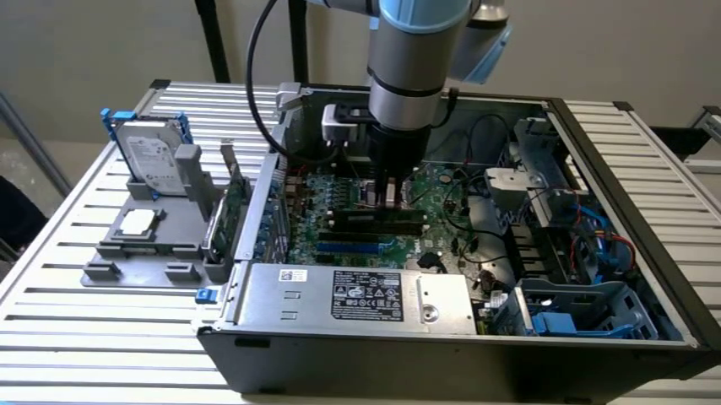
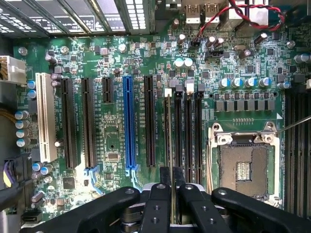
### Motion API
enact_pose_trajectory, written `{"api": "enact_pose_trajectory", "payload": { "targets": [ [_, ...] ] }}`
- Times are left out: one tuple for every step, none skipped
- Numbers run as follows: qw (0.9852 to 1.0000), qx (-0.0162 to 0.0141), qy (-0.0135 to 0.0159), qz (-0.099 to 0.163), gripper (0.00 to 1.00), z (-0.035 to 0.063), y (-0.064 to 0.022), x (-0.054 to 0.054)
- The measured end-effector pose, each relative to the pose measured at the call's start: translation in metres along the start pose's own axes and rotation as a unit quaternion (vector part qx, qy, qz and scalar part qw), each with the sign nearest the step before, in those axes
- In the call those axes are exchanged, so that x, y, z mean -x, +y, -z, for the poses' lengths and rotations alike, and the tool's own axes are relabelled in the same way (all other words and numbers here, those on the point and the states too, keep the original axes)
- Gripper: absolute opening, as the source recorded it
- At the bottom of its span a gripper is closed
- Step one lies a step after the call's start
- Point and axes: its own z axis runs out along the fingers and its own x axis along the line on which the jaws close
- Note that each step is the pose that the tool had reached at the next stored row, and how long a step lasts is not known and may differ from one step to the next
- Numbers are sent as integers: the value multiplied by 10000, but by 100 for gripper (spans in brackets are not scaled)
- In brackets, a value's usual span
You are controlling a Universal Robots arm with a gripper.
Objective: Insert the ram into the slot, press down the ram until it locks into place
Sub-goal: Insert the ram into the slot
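Presently I see the open black metal computer case [image 1: 451, 354] on the slatted aluminium surface [image 1: 101, 337]; inside it lie the green motherboard [image 1: 338, 240], a silver power-supply box [image 1: 349, 291] along the near wall, and a grey drive cage [image 1: 586, 304] at the exterior view's right; beside the case, at the exterior view's left, a grey plastic tray [image 1: 135, 253] carries a silver hard drive [image 1: 152, 156], a small square processor chip [image 1: 138, 221] and an upright green expansion card [image 1: 233, 211]; my black two-fingered claw [image 1: 389, 192] hangs inside the case over the board; in the wrist view its fingers [image 2: 158, 204] are drawn nearly together, pinching the long thin green ram [image 2: 170, 126], seen edge-on; the ram lines up along the first narrow black memory slot [image 2: 166, 150] of four parallel ones; whether it is seated I cannot tell.
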Motion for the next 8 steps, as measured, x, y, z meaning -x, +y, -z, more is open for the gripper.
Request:
{"api": "enact_pose_trajectory", "payload": {
  "targets": [
    [10000, 0, 0, 1, 14, 5, -1, 0],
    [10000, 3, 0, 1, 14, 5, -2, 1],
    [10000, 13, 1, 2, 14, 6, -4, 1],
    [10000, 33, 4, 2, 14, 6, -6, 1],
    [10000, 68, 8, 1, 14, 6, -9, 1],
    [9999, 115, 12, 1, 14, 6, -13, 2],
    [9999, 149, 16, 1, 14, 6, -17, 2],
    [9999, 156, 18, 1, 14, 7, -22, 2]
  ]
}}
